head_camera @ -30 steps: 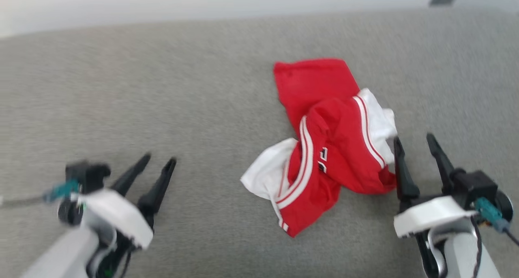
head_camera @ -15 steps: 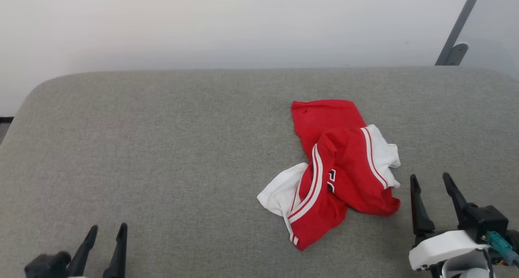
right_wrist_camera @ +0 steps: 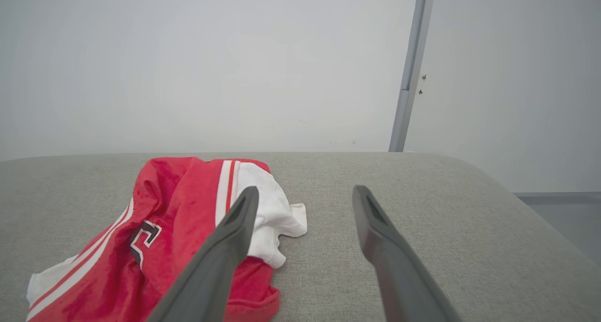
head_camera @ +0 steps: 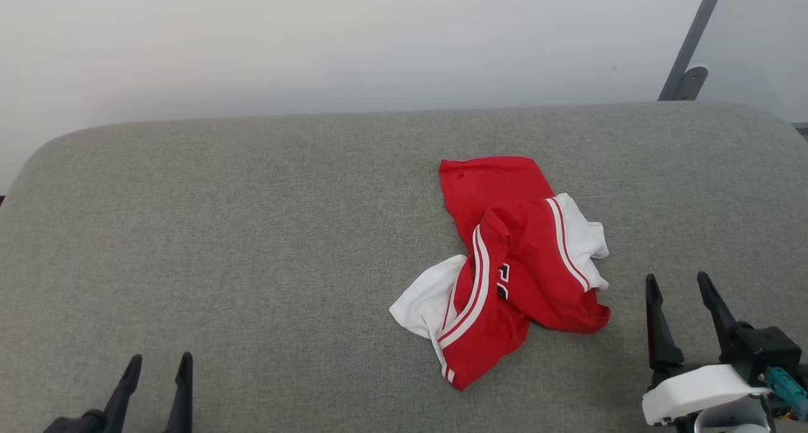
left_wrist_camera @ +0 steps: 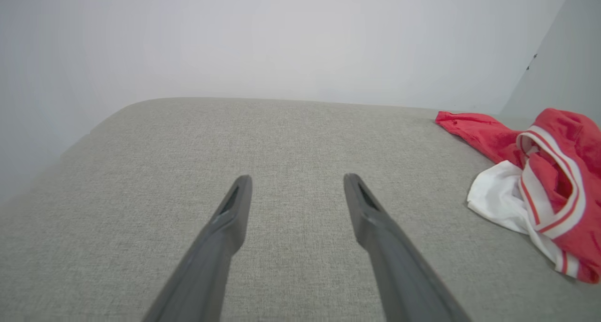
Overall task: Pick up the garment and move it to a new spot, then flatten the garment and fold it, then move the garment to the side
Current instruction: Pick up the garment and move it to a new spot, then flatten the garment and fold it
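The garment, a red T-shirt with white sleeve ends and striped trim, lies crumpled right of the middle of the grey padded surface. My right gripper stands open just right of the garment's near end, nothing between its fingers. In the right wrist view the garment lies left of and partly behind my open right gripper. My left gripper is open at the lower left, far from the garment. In the left wrist view my left gripper is open over bare fabric, the garment at the right edge.
A pale wall rises behind the padded surface. A grey metal post stands at the back right, and the surface's rounded corners fall away at both far ends. Bare grey fabric stretches left of the garment.
The head view has tilted up, showing the wall and far edge. Both grippers sit lower in view, the left drawn back to the bottom edge. The garment lies as before.
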{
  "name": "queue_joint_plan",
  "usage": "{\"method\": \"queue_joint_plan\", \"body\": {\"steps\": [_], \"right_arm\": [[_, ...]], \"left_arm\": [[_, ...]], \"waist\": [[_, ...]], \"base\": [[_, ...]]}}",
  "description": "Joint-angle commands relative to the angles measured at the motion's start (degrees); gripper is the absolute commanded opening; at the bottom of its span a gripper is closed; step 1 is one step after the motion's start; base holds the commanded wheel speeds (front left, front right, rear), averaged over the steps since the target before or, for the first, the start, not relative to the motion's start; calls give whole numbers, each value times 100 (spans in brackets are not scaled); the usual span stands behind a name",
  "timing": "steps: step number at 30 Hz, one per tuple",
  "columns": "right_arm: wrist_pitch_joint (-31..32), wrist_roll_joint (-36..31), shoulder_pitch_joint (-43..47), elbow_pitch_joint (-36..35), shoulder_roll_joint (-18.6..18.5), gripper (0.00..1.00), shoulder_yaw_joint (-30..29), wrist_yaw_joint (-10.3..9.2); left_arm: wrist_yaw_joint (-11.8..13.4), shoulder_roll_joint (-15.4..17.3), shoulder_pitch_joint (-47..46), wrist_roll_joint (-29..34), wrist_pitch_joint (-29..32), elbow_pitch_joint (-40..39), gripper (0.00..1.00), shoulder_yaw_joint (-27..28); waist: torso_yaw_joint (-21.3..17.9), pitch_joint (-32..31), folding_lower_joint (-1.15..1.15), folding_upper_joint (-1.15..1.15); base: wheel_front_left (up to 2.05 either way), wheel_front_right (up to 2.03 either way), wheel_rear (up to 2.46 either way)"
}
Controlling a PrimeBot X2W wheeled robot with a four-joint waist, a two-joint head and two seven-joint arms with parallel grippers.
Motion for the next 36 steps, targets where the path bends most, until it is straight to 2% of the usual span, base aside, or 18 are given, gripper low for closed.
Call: {"method": "queue_joint_plan", "body": {"steps": [1,6,10,12,20,22,28,33,36], "right_arm": [[-29,25,43,1,11,100,13,-2],[-29,4,-3,66,10,100,53,-2],[125,-26,-299,478,-252,100,150,-2],[465,42,-597,679,-455,100,202,-2],[2589,480,-1851,1283,-1587,100,837,-2],[2836,596,-1984,1315,-1702,100,961,-2],[4273,1369,-2601,1450,-2333,100,1567,-2],[4864,1711,-2849,1491,-2673,100,1997,-2],[5016,1920,-2877,1531,-2694,100,2160,-2]], "left_arm": [[13,-23,60,29,-25,-19,100,11],[13,-47,8,-9,-25,-47,100,-34],[13,-101,-64,-52,-26,-74,100,-72],[13,-110,-134,-80,-26,-81,100,-153],[13,-191,-617,-271,-26,13,100,-547],[13,-208,-681,-290,-26,38,100,-606],[13,-270,-1032,-522,-27,151,100,-916],[13,-241,-1289,-642,-26,195,100,-1065],[13,-216,-1440,-691,-26,213,100,-1139]], "waist": [[-6,9,0,0],[1,70,0,0],[37,182,0,0],[81,295,0,0],[512,914,0,0],[575,985,0,0],[895,1364,0,0],[1095,1645,0,0],[1170,1779,0,0]], "base": [[0,0,0],[0,0,0],[0,0,0],[0,0,0],[0,0,0],[0,0,0],[0,0,0],[0,0,0],[0,0,0]]}}
